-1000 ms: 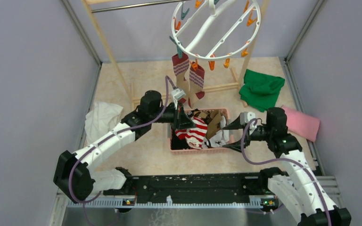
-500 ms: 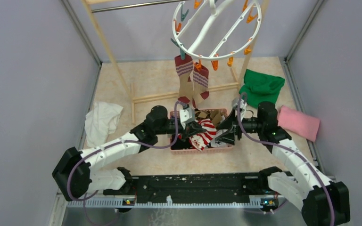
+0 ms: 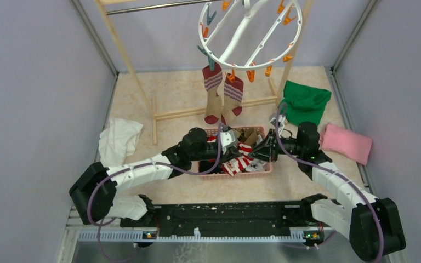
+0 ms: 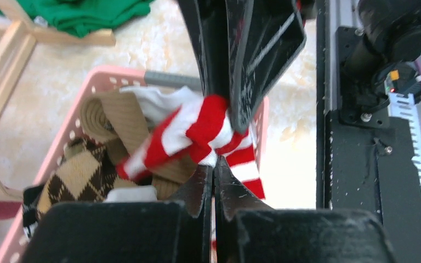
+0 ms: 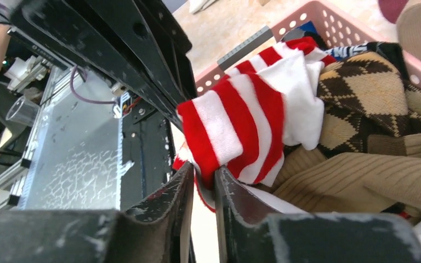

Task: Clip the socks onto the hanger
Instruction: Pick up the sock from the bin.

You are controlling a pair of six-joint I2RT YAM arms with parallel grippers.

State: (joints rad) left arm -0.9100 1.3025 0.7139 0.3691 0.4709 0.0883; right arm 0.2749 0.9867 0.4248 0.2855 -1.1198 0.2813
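Stripes of red and white are seen on the bunched sock [image 5: 235,120]. Jaws of left gripper [image 4: 213,170] and right gripper [image 5: 204,170] are clamped on it.

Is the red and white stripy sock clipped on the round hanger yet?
No, the stripy sock is down over the pink basket, pinched by the left pincer and the right pincer.
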